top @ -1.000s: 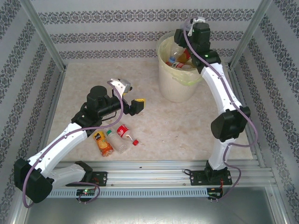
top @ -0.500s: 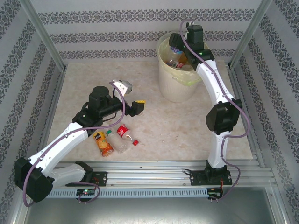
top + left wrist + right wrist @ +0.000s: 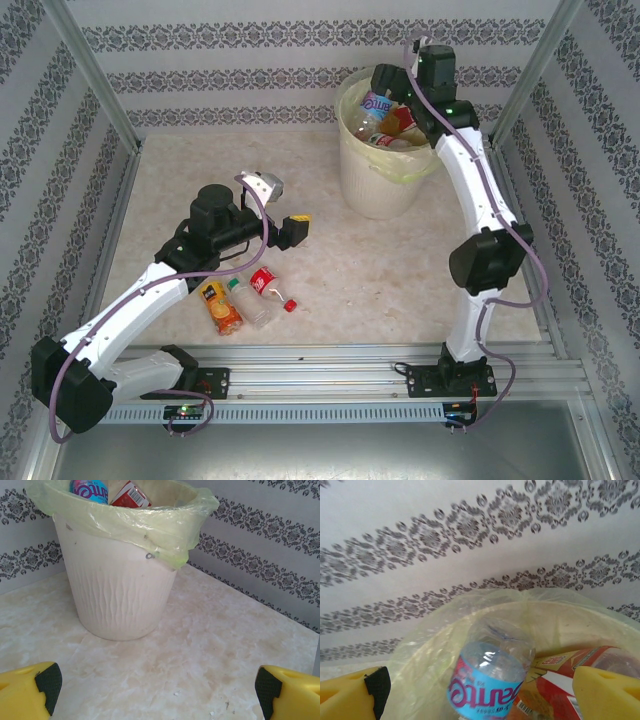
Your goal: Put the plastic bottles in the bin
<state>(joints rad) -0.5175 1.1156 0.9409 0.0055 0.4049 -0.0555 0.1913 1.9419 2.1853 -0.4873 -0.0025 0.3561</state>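
Bottles (image 3: 250, 300) lie on the tabletop (image 3: 350, 270) near the left hand (image 3: 296, 227), which is wide open and empty. Right hand (image 3: 385, 85), spread and apparently empty, hangs over the bin (image 3: 375, 190).

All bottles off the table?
No: an orange-labelled clear plastic bottle and a red-labelled clear plastic bottle lie on the beige marbled tabletop, outside the bin.

arms (image 3: 130, 310): 2, white links, black joints | cables (image 3: 265, 222): purple | claw fingers (image 3: 22, 695): yellow, black pads, possibly rubber
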